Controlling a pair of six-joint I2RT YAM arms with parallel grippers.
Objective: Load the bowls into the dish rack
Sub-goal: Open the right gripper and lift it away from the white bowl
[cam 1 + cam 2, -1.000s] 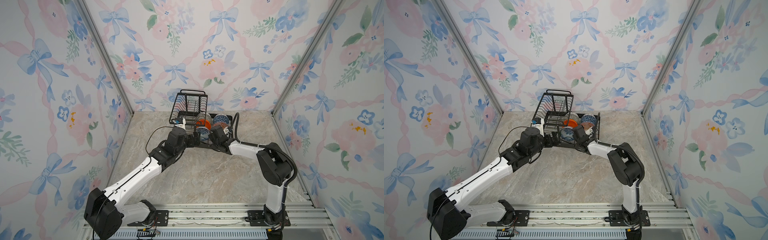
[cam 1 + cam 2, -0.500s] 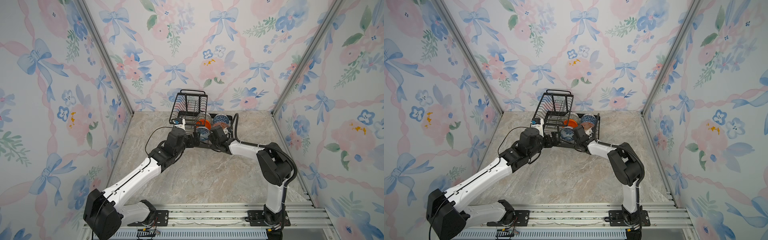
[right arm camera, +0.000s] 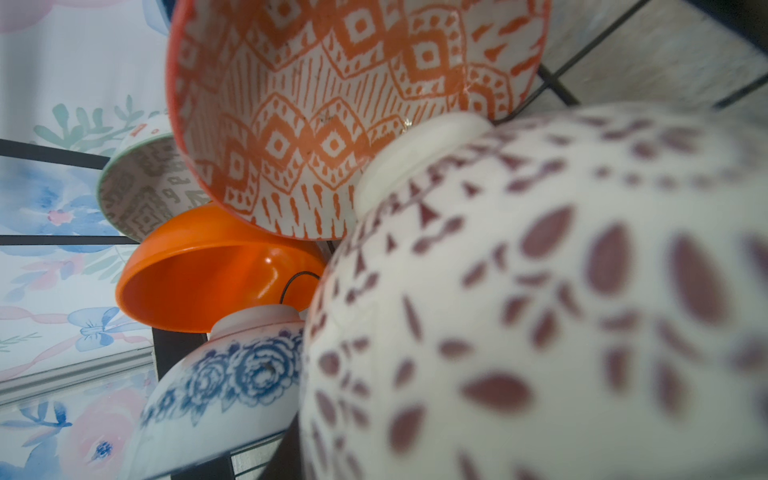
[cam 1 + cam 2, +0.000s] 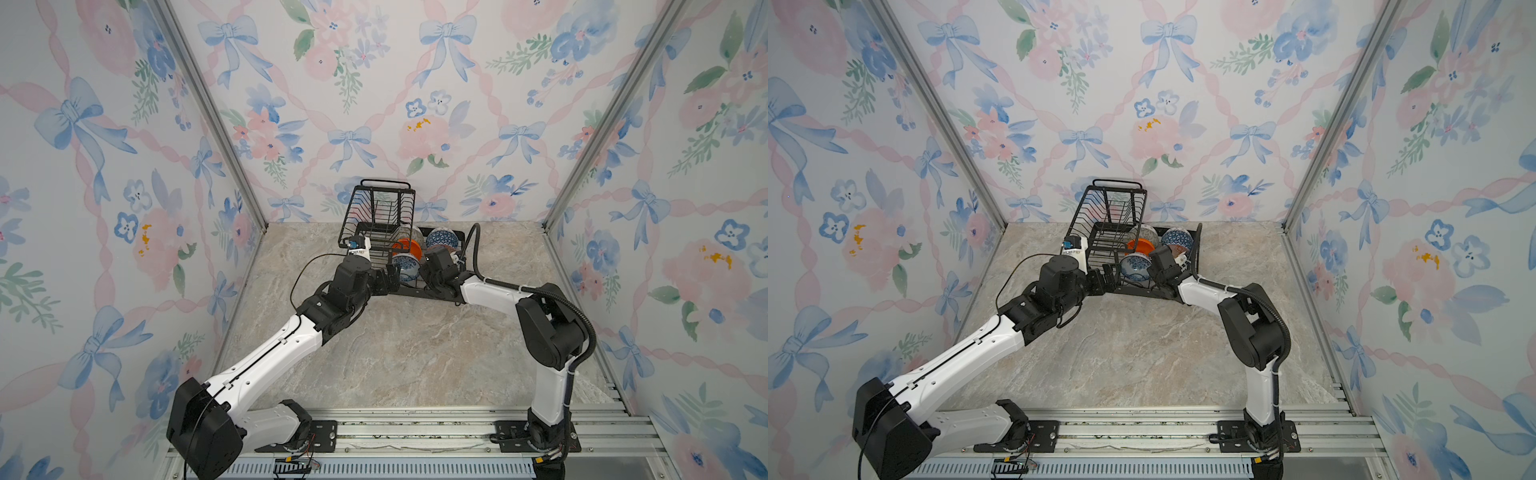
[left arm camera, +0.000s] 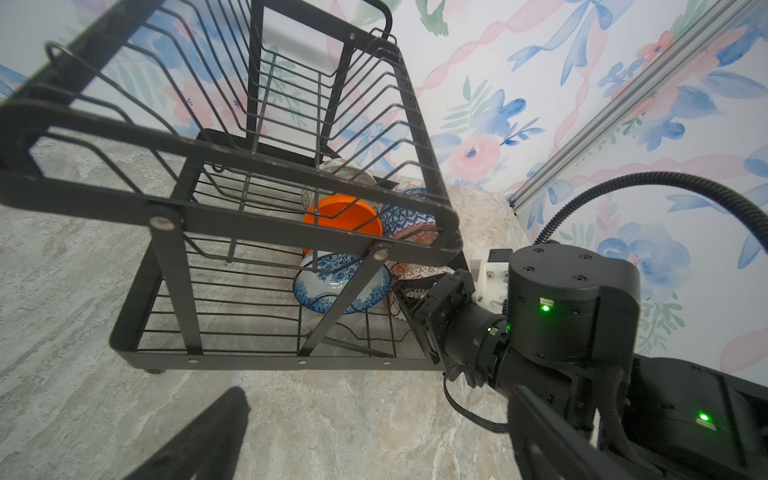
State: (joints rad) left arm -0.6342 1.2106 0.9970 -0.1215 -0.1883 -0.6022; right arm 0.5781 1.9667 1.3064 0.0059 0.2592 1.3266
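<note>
The black wire dish rack (image 4: 376, 208) (image 4: 1108, 203) (image 5: 232, 208) stands at the back of the table. Several bowls lie in its lower tray: plain orange (image 4: 409, 247) (image 5: 345, 216) (image 3: 199, 286), blue-floral (image 4: 405, 266) (image 5: 328, 291) (image 3: 216, 386), blue triangle-patterned (image 4: 441, 239) (image 4: 1176, 239), pale green (image 3: 141, 187) and orange-red patterned (image 3: 332, 104). The white bowl with a maroon leaf print fills the right wrist view. My right gripper (image 4: 420, 272) (image 4: 1152, 270) is right at that bowl, and its fingers are hidden. My left gripper (image 4: 388, 280) (image 5: 376, 390) hangs open and empty in front of the rack.
The rack's raised upper basket (image 5: 291, 95) overhangs the tray's left half. The right arm's black cable hose (image 4: 476, 249) loops beside the rack's right end. Floral walls close in on three sides, and metal rails (image 4: 415, 432) run along the front.
</note>
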